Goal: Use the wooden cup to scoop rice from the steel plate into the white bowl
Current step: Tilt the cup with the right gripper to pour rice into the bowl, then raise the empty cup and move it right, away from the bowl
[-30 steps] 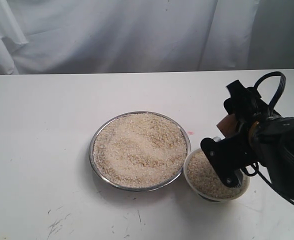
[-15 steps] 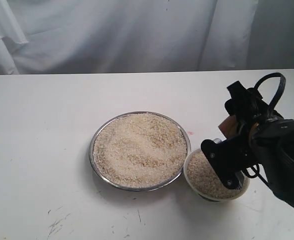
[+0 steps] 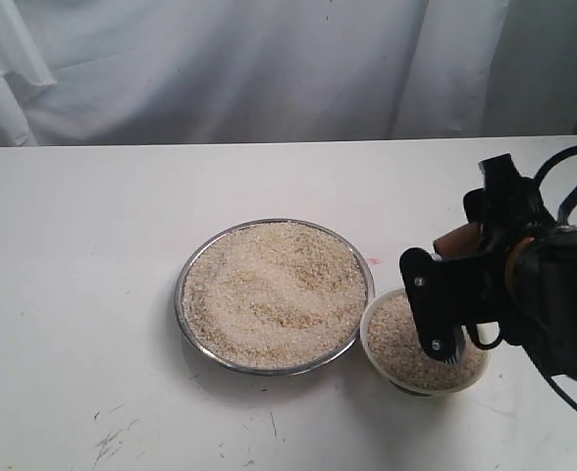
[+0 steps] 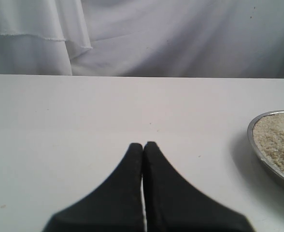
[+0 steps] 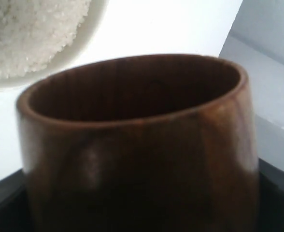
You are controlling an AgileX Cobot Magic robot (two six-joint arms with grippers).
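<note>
The plate (image 3: 179, 294) sits mid-table (image 3: 82, 255), with rice (image 3: 269, 289) in it. The bowl (image 3: 366, 339) stands just right of it and slightly nearer the front, their rims touching or nearly so; it also holds rice. The cup (image 3: 456, 238) is off the table, in the right gripper (image 3: 467, 250), above and behind the bowl's right part. The left gripper (image 4: 143, 146) is over bare table, apart from the plate. A curtain (image 3: 269, 69) hangs behind the table.

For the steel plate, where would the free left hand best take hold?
Likely best: pinch the thin rim of the steel plate at its left edge, coming from the left: rice fills the middle and the white bowl crowds the right side.
</note>
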